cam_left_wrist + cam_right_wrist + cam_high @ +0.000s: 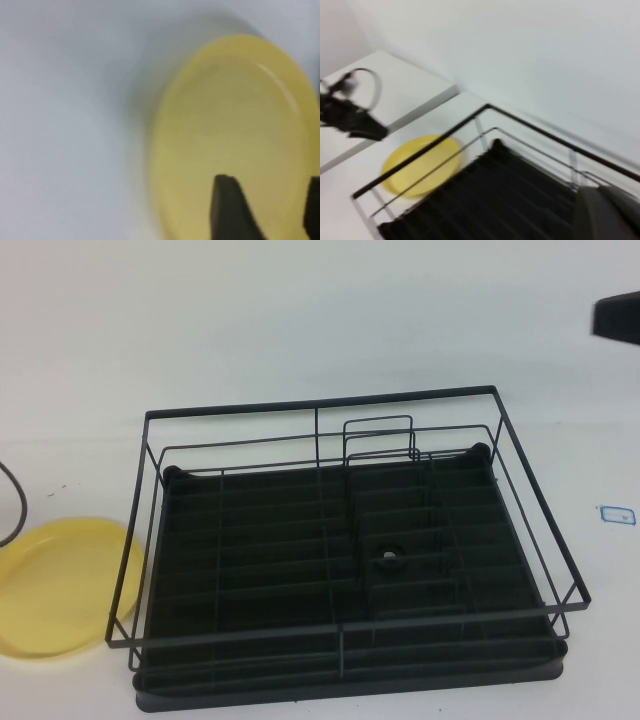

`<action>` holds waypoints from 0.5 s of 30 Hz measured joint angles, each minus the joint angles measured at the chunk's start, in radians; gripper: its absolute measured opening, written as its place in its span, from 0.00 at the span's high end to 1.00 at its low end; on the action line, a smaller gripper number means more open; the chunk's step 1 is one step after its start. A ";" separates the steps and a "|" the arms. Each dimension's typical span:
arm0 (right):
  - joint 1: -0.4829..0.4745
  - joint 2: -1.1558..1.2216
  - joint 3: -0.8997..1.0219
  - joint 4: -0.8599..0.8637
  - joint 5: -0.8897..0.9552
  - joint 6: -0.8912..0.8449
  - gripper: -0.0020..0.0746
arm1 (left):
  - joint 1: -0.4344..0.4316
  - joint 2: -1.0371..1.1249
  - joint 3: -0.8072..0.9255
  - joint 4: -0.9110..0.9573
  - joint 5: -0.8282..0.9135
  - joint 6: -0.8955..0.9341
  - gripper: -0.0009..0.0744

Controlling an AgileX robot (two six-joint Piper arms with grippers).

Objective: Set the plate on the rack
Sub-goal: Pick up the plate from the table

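The pale-yellow plate [60, 585] lies flat on the white table, just off the rack's left front corner. The black wire rack [320, 406] with its ribbed tray base stands in the middle of the table and holds nothing. My left gripper [267, 200] is out of the high view; in the left wrist view it hovers open over the plate [235, 125], one dark finger [227, 210] on either side, gripping nothing. My right gripper [617, 317] is high at the far right, beyond the rack's back right corner. The right wrist view shows the rack [485, 200] and the plate [417, 165].
A black cable [12, 505] curls at the table's left edge, above the plate. A small blue-outlined sticker [617, 513] lies right of the rack. In the right wrist view a dark arm with a cable loop [350, 117] hangs over the plate's side.
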 joint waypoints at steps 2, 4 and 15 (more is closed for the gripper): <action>0.030 0.000 0.000 0.000 0.000 -0.006 0.98 | 0.000 0.023 0.000 0.012 -0.034 -0.013 0.52; 0.059 0.000 0.000 0.000 -0.002 -0.018 0.98 | 0.000 0.050 0.000 0.012 -0.066 -0.016 0.48; 0.100 0.000 0.000 0.000 -0.002 -0.028 0.98 | 0.000 0.221 -0.006 -0.131 -0.098 0.078 0.44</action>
